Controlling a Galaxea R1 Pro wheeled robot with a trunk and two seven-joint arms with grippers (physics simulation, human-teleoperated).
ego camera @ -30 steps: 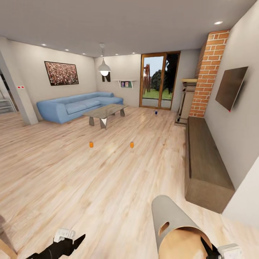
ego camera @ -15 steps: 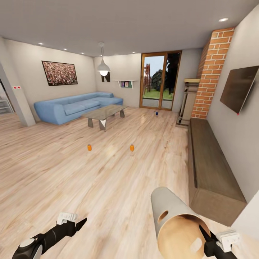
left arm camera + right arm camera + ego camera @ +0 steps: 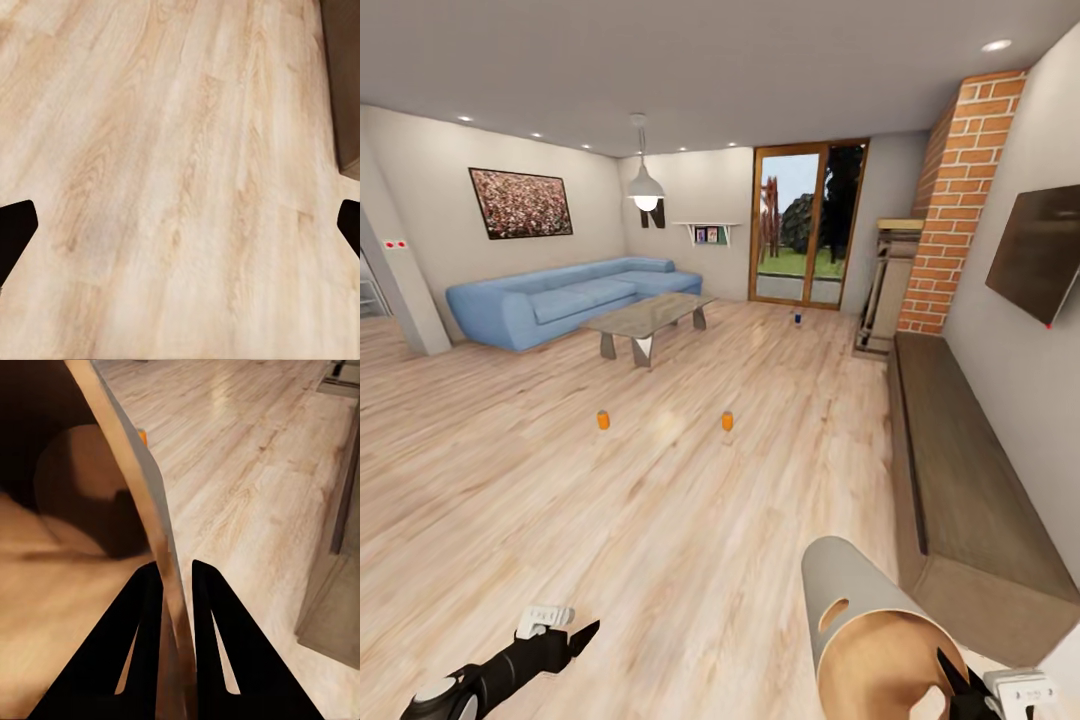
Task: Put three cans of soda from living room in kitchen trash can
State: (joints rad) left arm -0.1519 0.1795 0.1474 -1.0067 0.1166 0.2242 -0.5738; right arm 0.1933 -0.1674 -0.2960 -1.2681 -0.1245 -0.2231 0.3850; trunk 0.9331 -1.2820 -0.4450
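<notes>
Pinching the rim of the pale grey-beige, brown-lined bucket bin [image 3: 865,625] with right gripper [image 3: 177,585]; left gripper [image 3: 570,640] spread, empty. Wide plank floor [image 3: 660,500] ahead: two orange cans [image 3: 603,419], probably a blue one [image 3: 797,317] near glass doors [image 3: 807,222].

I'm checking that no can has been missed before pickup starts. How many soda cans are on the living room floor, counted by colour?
Orange cans: 2, one to the left and one to the right, both on the open floor
Dark blue can: 1, far off near the glass doors
Total: 3
</notes>
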